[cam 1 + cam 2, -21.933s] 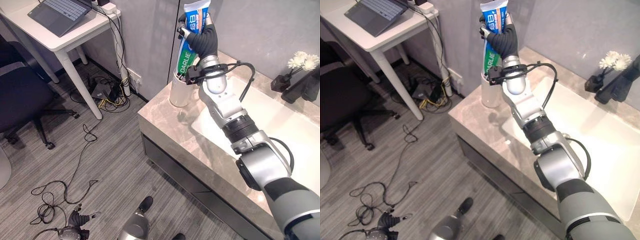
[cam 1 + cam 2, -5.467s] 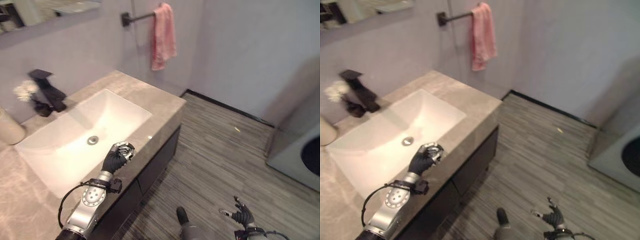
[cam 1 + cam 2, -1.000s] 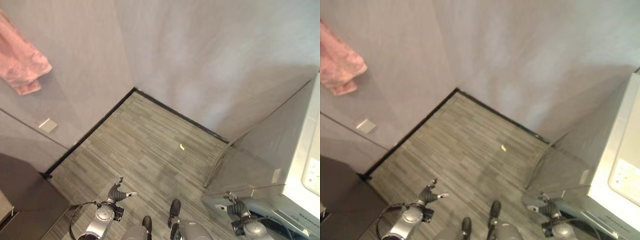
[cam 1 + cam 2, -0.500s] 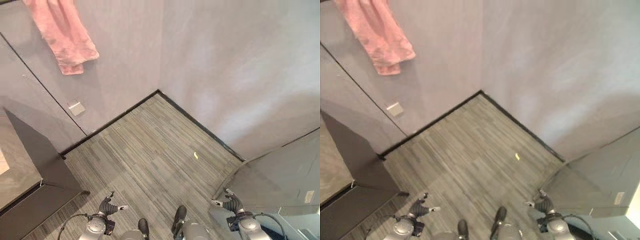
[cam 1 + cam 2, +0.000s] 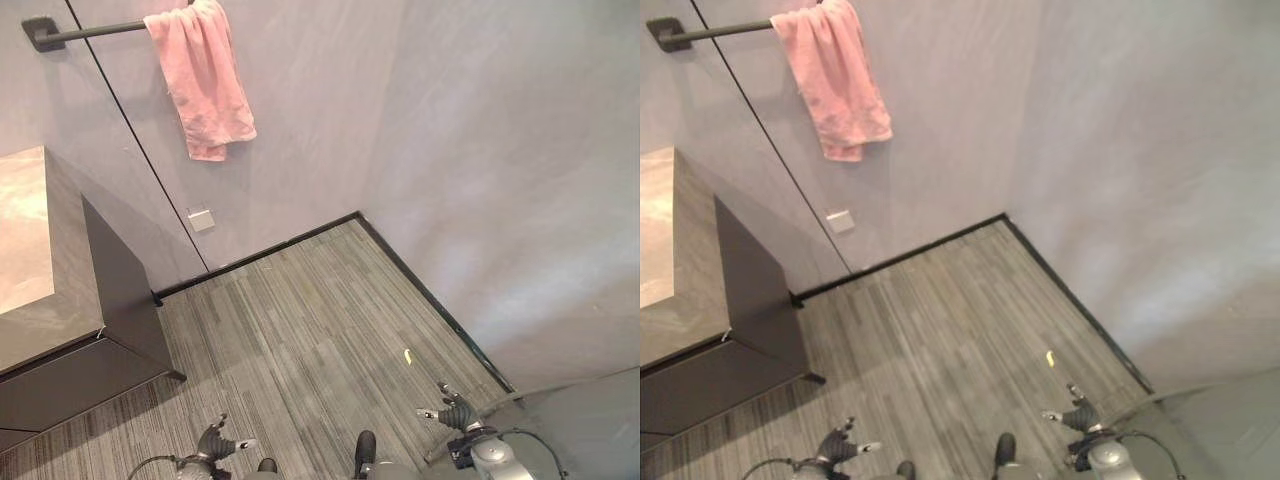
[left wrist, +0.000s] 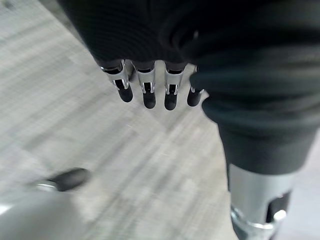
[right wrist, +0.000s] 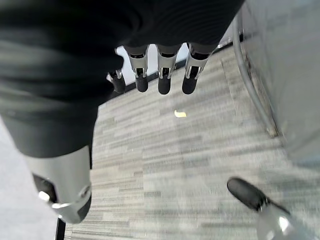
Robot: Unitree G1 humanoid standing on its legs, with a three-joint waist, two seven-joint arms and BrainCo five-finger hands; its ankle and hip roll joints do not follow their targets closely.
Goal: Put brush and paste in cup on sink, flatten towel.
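The pink towel hung bunched over a dark wall rail, above and beyond the vanity surface. Well below the towel, the left hand and right hand hung over the striped floor, fingers loosely extended and apart, both empty.
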